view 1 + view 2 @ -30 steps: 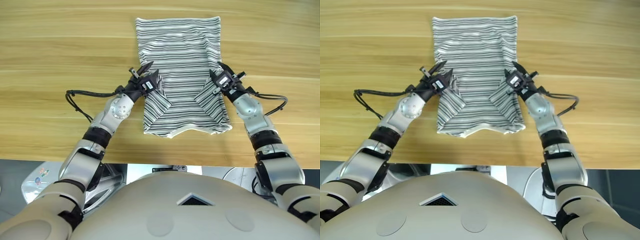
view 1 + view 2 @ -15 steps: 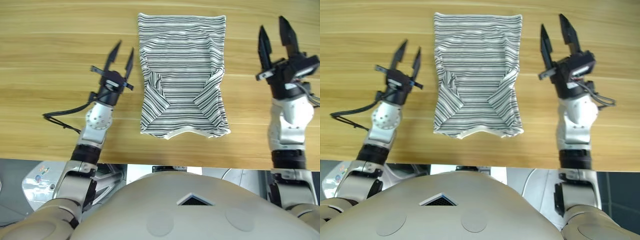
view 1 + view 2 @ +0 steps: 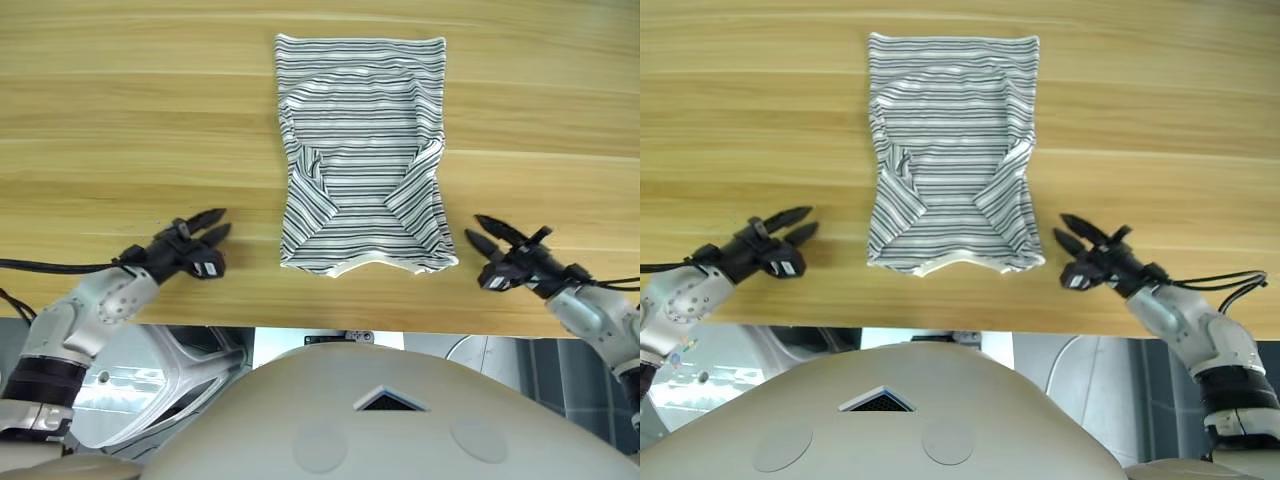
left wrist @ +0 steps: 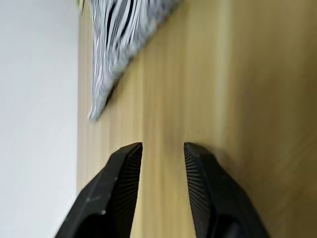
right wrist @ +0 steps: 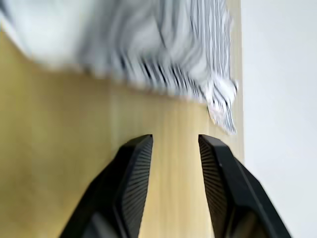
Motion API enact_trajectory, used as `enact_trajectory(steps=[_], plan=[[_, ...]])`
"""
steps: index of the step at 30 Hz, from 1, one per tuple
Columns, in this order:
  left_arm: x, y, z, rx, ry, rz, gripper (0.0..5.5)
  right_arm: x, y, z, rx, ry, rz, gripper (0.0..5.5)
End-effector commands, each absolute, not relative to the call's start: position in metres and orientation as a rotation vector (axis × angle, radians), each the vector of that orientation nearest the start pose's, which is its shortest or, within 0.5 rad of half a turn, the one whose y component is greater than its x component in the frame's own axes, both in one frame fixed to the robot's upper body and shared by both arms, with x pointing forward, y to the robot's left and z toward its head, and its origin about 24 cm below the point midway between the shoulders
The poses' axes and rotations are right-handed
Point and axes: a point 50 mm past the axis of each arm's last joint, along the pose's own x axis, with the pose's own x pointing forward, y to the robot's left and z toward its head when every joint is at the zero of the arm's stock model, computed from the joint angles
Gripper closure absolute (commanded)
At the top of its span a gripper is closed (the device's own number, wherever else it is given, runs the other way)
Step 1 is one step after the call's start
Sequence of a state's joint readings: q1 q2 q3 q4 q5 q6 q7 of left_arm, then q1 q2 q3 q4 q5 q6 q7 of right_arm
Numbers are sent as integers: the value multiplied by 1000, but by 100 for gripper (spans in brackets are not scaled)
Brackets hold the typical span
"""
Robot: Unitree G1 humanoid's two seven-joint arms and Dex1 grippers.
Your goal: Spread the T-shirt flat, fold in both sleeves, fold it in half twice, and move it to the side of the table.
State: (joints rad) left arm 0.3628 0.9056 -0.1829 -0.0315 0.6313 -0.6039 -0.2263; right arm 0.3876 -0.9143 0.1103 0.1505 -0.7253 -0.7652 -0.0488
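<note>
Both arms have drawn back since half a second ago: they stood beside the T-shirt's middle, and now they lie by its near hem, over the near edge of the table. The T-shirt itself has not shifted.

Nearest, the left gripper hangs to the left of the T-shirt's near-left corner, clear of the cloth. The right gripper hangs to the right of the near-right corner, also not touching it. Both point inward and slightly forward, with their jaws parted by a modest gap and nothing between them.

The wrist views show what the head views cannot: bare wood shows between the ribbed inner pads of the left fingers, and between those of the right fingers. In each, the striped cloth lies beyond the fingertips, outside the jaws.

Farther out, the T-shirt lies flat on the table between the two grippers, both sleeves folded in over its front as slanted flaps, and its far edge straight.
</note>
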Motion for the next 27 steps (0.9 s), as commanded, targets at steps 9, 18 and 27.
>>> enact_trajectory(steps=[9, 18, 27], plan=[[140, 196, 17, 1174, -41, -1405, 391, 145, -231, 26, -1312, -163, 1041, 378], [159, 239, 11, 1172, 133, -1204, 391, 123, -275, 33, -1400, 16, 1054, 378], [155, 238, 24, 1126, 74, -1155, 391, 124, -244, 28, -1323, -79, 1179, 378]])
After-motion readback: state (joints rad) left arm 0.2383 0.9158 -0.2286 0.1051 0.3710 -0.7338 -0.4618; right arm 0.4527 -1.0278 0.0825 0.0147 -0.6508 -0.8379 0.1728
